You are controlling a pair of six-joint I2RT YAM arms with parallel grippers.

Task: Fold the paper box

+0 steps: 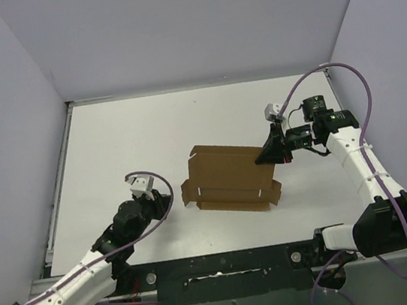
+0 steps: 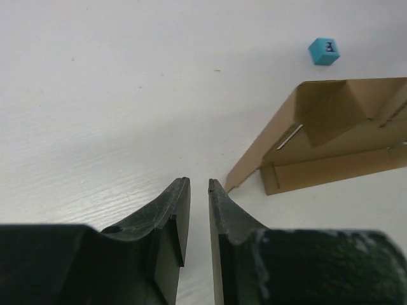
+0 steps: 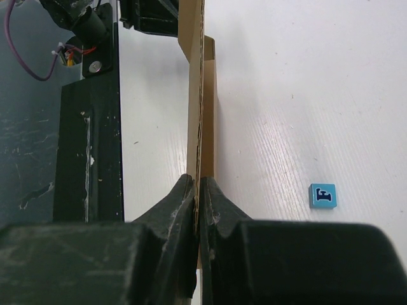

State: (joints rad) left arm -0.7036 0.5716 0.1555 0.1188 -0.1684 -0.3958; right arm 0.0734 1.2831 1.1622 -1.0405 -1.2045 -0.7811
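I see the white table [image 1: 112, 150] filling most of the overhead view, with pale walls on three sides. The paper box [image 1: 226, 179] sits on it a little right of the middle. It is a plain brown cardboard piece, partly folded, with short flaps standing up along its near edge and at its left end, and thin slits cut into the panels.

My right gripper [image 3: 197, 181] is at the box's far right corner. Through its wrist camera I see the cardboard edge-on, pinched between the two dark fingers, so those jaws are clamped on the paper box.

My left gripper [image 2: 198, 184] is low over the table, to the left of the box and apart from it. Its jaws stand a narrow gap apart with only bare table showing between them, and they grip nothing. From this wrist view the box's [image 2: 331, 159] raised left end faces the fingers.

A small blue cube [image 3: 322, 195] lies on the table near the box. One face carries a dark mark that looks like a capital E, though I can't read it with certainty.
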